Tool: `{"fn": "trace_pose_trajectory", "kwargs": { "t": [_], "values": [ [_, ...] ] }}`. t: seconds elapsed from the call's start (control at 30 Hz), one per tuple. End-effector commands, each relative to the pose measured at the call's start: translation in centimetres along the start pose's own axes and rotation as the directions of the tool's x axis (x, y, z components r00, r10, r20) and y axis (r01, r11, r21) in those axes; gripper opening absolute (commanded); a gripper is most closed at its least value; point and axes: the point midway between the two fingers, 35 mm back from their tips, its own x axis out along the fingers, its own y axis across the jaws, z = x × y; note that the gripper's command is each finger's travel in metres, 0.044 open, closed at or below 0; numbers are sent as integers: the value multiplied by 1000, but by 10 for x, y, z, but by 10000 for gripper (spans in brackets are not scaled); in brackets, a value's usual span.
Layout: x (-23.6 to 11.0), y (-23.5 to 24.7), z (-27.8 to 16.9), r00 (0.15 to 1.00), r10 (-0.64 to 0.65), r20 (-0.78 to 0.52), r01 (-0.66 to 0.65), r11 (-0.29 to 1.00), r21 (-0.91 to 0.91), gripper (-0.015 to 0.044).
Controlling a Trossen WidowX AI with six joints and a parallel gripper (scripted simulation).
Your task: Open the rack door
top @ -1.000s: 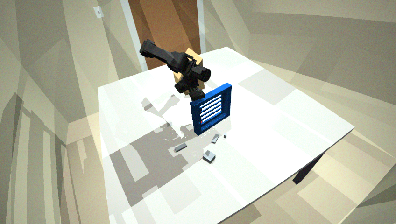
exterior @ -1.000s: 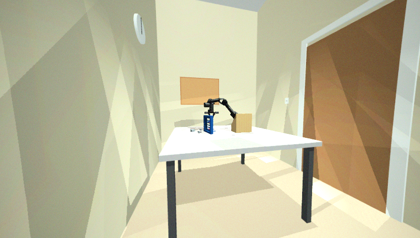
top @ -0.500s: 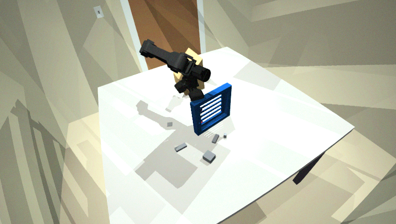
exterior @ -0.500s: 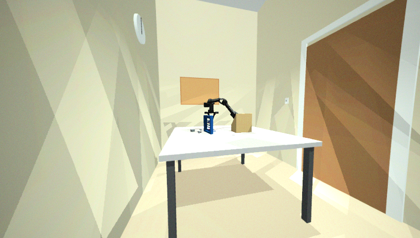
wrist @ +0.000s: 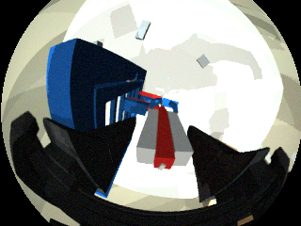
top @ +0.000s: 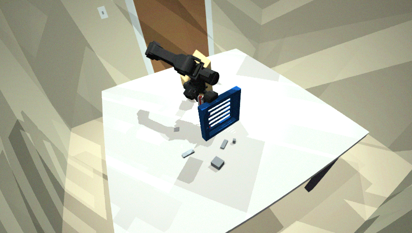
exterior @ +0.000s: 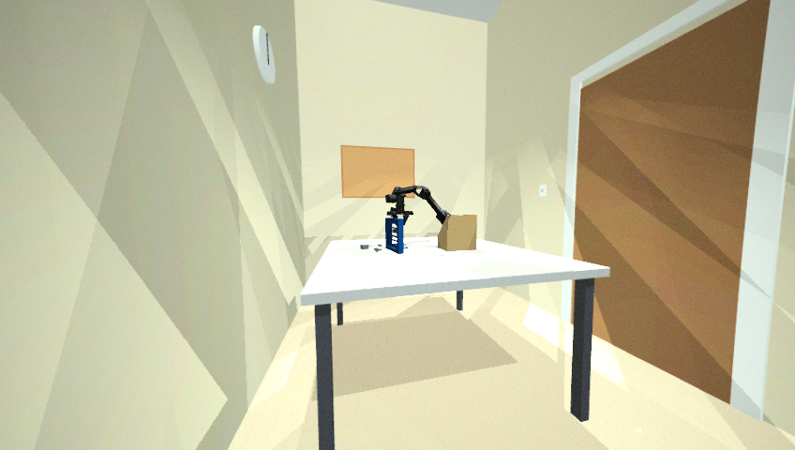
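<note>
The blue rack frame [top: 203,124] [wrist: 61,80] stands upright on the table. Its slatted door [wrist: 100,105] looks in line with the frame, not swung out. The upright handle [wrist: 165,137] [top: 200,100], grey on both sides with a red strip between, stands on the door's robot side. It is turned so that its grey sides spread left and right in the wrist view. My gripper [wrist: 162,124] [top: 200,98] is open around the handle from above, with a gap on each side. The left finger is close to the frame in the wrist view; contact cannot be told. Blue and red parts show at the handle's far end.
A tan box [exterior: 458,232] stands near the arm's base. Several grey pieces lie on the white table [top: 303,121]: a block [top: 217,163] and bars [top: 187,153] [top: 224,143] beyond the frame, a small cube [top: 234,141], and a flat piece [top: 176,129] [wrist: 202,61] beside the arm's shadow.
</note>
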Motion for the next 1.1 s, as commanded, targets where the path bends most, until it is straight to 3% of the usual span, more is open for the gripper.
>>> {"fn": "trace_pose_trajectory", "kwargs": {
  "t": [0.0, 0.27, 0.57, 0.83, 1.07],
  "values": [
    [0, 0, 0, 1000, 0, 2, 0, 982, -191, 288],
    [0, 0, 0, 1000, 0, 2, 1, 832, -555, 288],
    [0, 0, 0, 1000, 1, 2, 1, 512, -859, 288],
    [0, 0, 0, 1000, 1, 2, 2, 141, -990, 288],
    [0, 0, 0, 1000, 1, 2, 2, -204, -979, 288]
  ]
}}
